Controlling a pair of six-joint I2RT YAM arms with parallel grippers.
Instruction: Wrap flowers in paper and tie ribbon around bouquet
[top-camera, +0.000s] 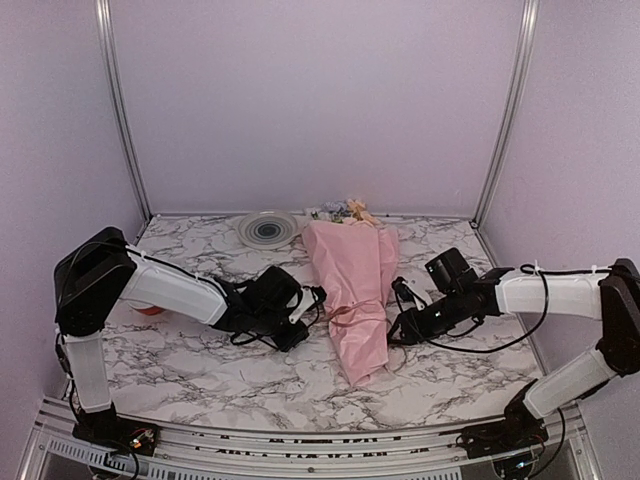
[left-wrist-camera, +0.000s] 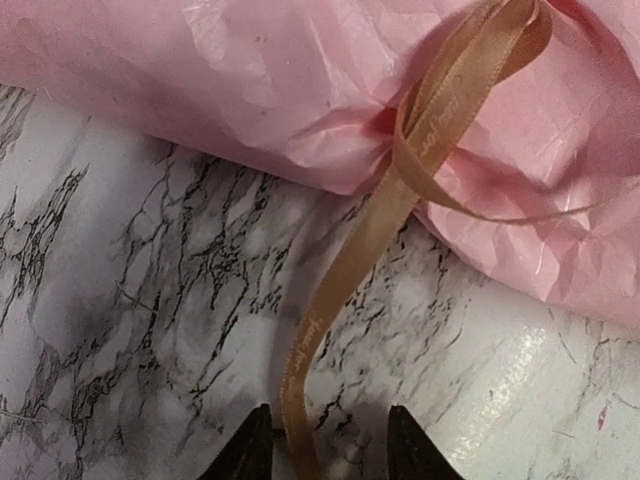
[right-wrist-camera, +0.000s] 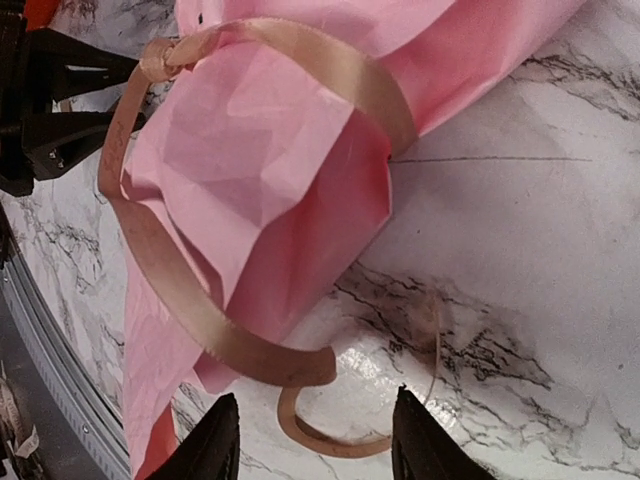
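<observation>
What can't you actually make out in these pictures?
- Top view: the flowers are tiny; the paper hides their stems.
- Left wrist view: the ribbon runs off the bottom edge between the fingers, so its end is unseen.
- Top view: an orange-red thing is mostly hidden by the left arm.

The bouquet (top-camera: 352, 290) is a cone of crinkled light-pink paper (left-wrist-camera: 300, 80) lying flat on the marble worktop (top-camera: 200, 370) in the middle of the scene, with its wide mouth far and its narrow tip near. The flowers (top-camera: 345, 210) peek out at the far end as small pale and bluish blooms, too small to tell apart. The tan ribbon (left-wrist-camera: 350, 260) circles the cone's narrower part and crosses in a loose loop on its left flank. One tail trails left over the worktop, and a curled end lies just right of the paper.
</observation>
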